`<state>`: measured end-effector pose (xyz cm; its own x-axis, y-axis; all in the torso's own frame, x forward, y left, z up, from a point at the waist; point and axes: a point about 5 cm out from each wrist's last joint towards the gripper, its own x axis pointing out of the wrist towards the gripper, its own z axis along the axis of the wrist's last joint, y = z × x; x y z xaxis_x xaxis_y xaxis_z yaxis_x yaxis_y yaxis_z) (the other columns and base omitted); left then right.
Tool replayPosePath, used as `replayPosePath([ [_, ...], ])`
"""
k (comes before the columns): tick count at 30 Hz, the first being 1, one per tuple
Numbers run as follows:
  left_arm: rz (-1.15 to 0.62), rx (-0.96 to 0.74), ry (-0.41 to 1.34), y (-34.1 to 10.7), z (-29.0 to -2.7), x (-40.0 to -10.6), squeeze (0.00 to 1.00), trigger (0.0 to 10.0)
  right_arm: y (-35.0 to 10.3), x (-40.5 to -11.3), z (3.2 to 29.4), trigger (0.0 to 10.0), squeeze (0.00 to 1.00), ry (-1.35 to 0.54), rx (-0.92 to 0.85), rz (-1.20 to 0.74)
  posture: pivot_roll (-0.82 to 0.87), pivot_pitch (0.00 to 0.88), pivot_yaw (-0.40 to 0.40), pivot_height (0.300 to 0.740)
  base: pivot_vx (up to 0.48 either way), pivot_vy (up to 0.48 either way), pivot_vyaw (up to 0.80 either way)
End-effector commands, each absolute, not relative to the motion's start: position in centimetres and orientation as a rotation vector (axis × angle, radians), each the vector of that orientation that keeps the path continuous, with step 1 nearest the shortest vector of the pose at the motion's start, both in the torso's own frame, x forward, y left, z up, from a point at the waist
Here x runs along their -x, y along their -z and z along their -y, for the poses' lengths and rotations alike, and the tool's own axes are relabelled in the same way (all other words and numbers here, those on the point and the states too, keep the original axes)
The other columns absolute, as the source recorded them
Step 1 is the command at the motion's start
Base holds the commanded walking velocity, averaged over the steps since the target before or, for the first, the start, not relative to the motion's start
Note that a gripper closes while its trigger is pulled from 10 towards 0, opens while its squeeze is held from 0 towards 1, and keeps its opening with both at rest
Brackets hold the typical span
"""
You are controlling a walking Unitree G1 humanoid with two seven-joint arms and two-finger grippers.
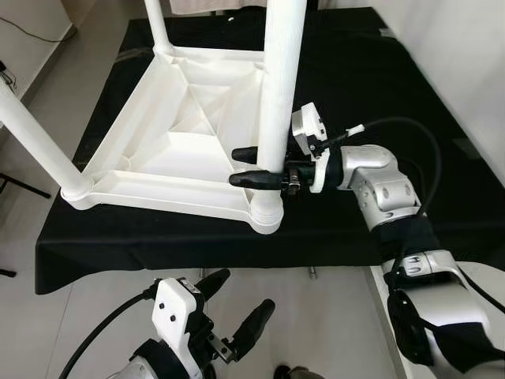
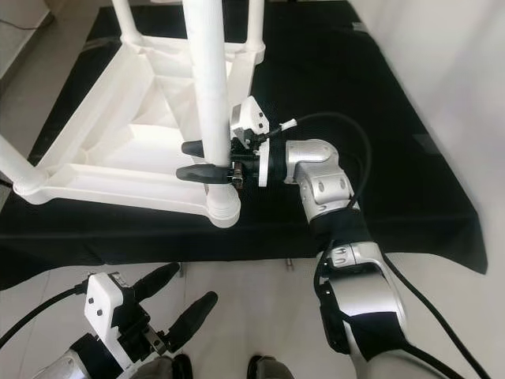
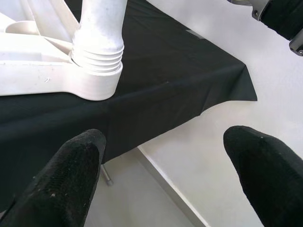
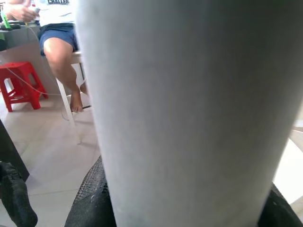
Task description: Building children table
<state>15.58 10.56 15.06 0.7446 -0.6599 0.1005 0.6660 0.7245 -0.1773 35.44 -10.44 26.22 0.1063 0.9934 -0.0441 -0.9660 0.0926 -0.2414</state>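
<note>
Left eye view puts my left gripper [image 1: 229,312] nearest, at the bottom centre of the frame, its two black fingers spread wide and empty, hanging over pale floor just short of the table edge. Above it, the black cloth [image 1: 331,229] covers the work table, and the white children's table [image 1: 181,142] lies upside down on that cloth, filling the upper left of the frame. At its nearest corner socket [image 1: 267,215] stands an upright white leg [image 1: 280,79], its threaded base showing in the left wrist view. My right gripper [image 1: 256,167] reaches in from the right at mid-frame, fingers clamped on either side of that leg just above the socket. Farther back, other legs rise from other corners. In the right wrist view I see a seated person [image 4: 57,42] and a red stool [image 4: 19,85] beyond.
</note>
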Motion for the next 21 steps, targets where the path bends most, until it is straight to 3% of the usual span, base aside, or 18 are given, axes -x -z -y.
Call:
replayPosePath([
  [1, 0.019, 0.214, 0.739, -15.0, -10.4, -15.3, 0.0, 10.0, -25.3, -35.4, 10.7, 0.0, 0.0, -1.463, 0.216, 0.12, 0.04, 0.232, -0.016, 0.74, 0.0, 0.0, 0.0],
  [4, 0.023, 0.215, 0.737, -15.0, -10.5, -15.4, 0.0, 10.0, -22.5, -34.5, 10.4, 0.0, 0.0, -1.282, 0.155, 0.059, 0.03, 0.235, -0.026, 0.74, 0.0, 0.0, 0.0],
  [5, 0.024, 0.214, 0.736, -15.0, -10.5, -15.4, 0.0, 10.0, -20.6, -34.3, 9.6, 0.0, 0.0, -1.057, 0.151, 0.014, 0.02, 0.234, -0.026, 0.74, 0.0, 0.0, 0.0],
  [6, 0.024, 0.214, 0.736, -15.0, -10.5, -15.4, 0.0, 10.0, -20.6, -34.3, 9.6, 0.0, 0.0, -1.057, 0.151, 0.014, 0.02, 0.234, -0.026, 0.74, 0.0, 0.0, 0.0],
  [8, 0.025, 0.213, 0.734, -15.0, -10.7, -15.5, 0.0, 10.0, -17.7, -33.7, 9.7, 0.0, 0.0, -0.536, 0.171, -0.081, 0.01, 0.231, -0.025, 0.74, 0.0, 0.0, 0.0],
  [9, 0.026, 0.213, 0.734, -15.0, -10.7, -15.6, 0.0, 10.0, -16.3, -31.7, 9.2, 0.0, 0.0, -0.457, 0.103, -0.153, 0.01, 0.229, -0.016, 0.74, 0.0, 0.0, 0.0],
  [17, 0.028, 0.208, 0.745, -14.8, -10.9, -16.3, 0.0, 10.0, -15.6, -29.5, 7.6, 0.0, 0.0, -0.493, 0.053, -0.198, -0.02, 0.191, -0.01, 0.74, 0.0, 0.0, 0.0],
  [18, 0.031, 0.206, 0.746, -14.7, -10.9, -16.6, 0.0, 10.0, -15.8, -29.9, 7.2, 10.0, 0.0, -0.502, 0.06, -0.194, -0.01, 0.185, -0.013, 0.74, 0.0, 0.0, 0.0],
  [21, 0.036, 0.203, 0.739, -14.7, -11.0, -16.7, 0.0, 10.0, -16.0, -30.2, 6.8, 10.0, 0.0, -0.528, 0.067, -0.191, -0.01, 0.182, -0.014, 0.74, 0.0, 0.0, 0.0],
])
